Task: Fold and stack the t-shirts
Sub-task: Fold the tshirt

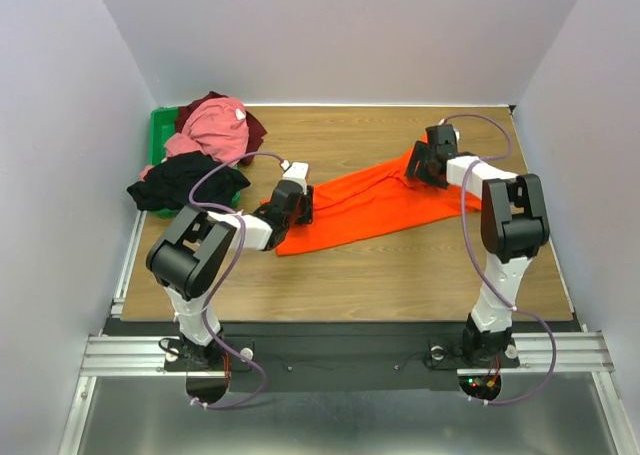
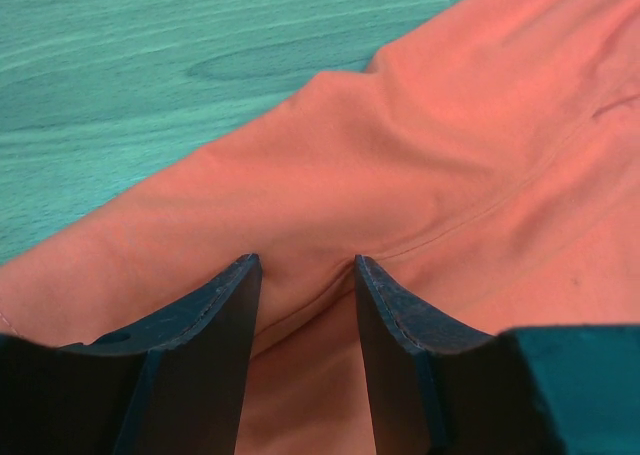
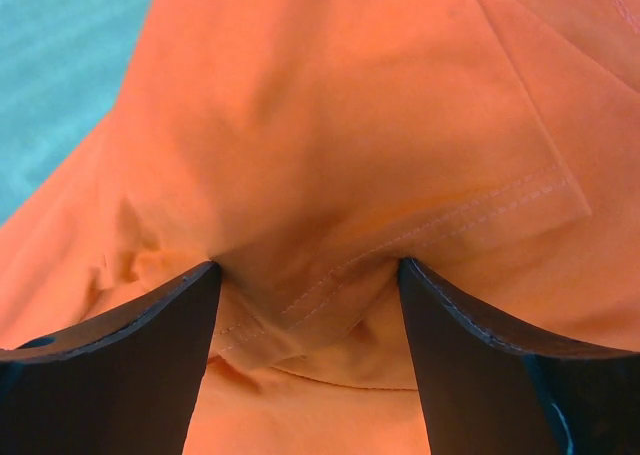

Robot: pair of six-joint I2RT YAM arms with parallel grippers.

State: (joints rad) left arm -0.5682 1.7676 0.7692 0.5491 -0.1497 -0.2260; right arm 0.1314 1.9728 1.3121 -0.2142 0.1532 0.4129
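Lying stretched in a long band across the middle of the table (image 1: 400, 275), the orange t-shirt (image 1: 370, 203) looks light, limp and easily wrinkled. It would sag and bunch unless taken at two well-separated edges, so its ends are the sensible holds.

The left gripper (image 1: 298, 200) sits on the near-left end, its jaws partly closed around a raised ridge of cloth. I cannot tell whether they actually pinch it. The right gripper (image 1: 425, 160) sits on the far-right end, its jaws spread wide over a bunched fold.

Heaped in the far-left corner, well apart, are the pink t-shirt (image 1: 215, 125), maroon t-shirt (image 1: 255, 130) and black t-shirt (image 1: 185, 180), spilling over the green bin (image 1: 158, 135). Nothing blocks the fold.
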